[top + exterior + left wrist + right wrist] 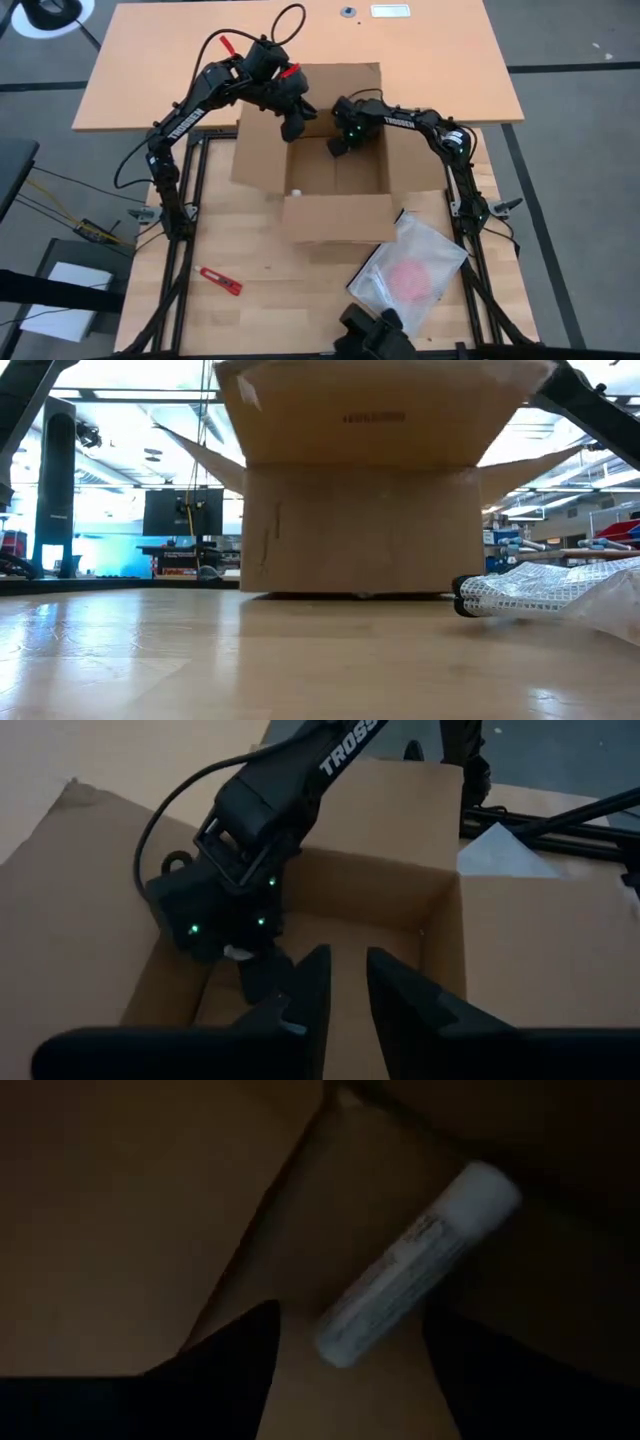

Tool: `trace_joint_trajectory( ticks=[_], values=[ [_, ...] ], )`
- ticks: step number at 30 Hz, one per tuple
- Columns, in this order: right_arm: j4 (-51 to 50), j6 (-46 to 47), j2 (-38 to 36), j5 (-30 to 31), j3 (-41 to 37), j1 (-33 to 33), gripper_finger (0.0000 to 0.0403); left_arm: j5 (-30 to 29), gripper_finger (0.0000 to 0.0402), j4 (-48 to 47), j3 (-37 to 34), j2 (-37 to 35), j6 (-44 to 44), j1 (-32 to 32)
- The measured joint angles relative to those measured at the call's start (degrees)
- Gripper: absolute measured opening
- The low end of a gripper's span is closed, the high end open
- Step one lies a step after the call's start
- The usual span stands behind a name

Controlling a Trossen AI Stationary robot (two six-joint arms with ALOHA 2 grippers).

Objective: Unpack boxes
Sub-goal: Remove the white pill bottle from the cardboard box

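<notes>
While the big brown corrugated cardboard carton sat frame-center, flaps open, 1 clear plastic bag was already out, lower right. Right gripper hung released around a white labelled tube inside; left gripper narrowly parted, empty.

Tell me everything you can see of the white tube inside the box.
The white tube is a slim cylinder with a rounded end and a label of small dark print along its side; the print is too small to read. It looks like smooth plastic. It lies on its side on the cardboard floor of the box, near an inside corner. The right gripper points down at it with jaws open on either side of its near end, not closed on it.
</notes>
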Motion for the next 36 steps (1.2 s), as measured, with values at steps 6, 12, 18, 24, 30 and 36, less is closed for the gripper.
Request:
trace_joint_trajectory(
  ticks=[6,12,18,24,30,36],
  values=[
    [1.0,1.1,-0.1,2.9,-2.2,-0.1,0.0229,0.0,0.0078,0.0,0.0,0.0,0.0,0.0],
    [2.0,1.0,-0.1,4.0,-3.0,0.1,0.0212,0.0,0.0078,0.0,0.0,0.0,-0.3,0.0],
    [1.7,-2.3,-0.1,3.8,-2.6,0.1,0.0091,0.0,0.0078,0.0,0.0,0.0,-0.5,0.0],
    [0.3,-8.4,-1.8,2.7,-2.7,0.6,0.0057,-1.3,0.0078,-0.1,0.0,-0.2,-0.5,0.0],
    [-1.6,-11.8,-12.5,2.6,-2.7,3.4,0.0057,-3.5,0.0078,0.0,0.0,-2.6,-0.6,0.0],
    [-4.4,-13.0,-27.1,-0.4,-2.6,9.0,0.0057,-4.5,0.0078,-0.1,0.0,-5.2,-1.0,0.0]
  ],
)
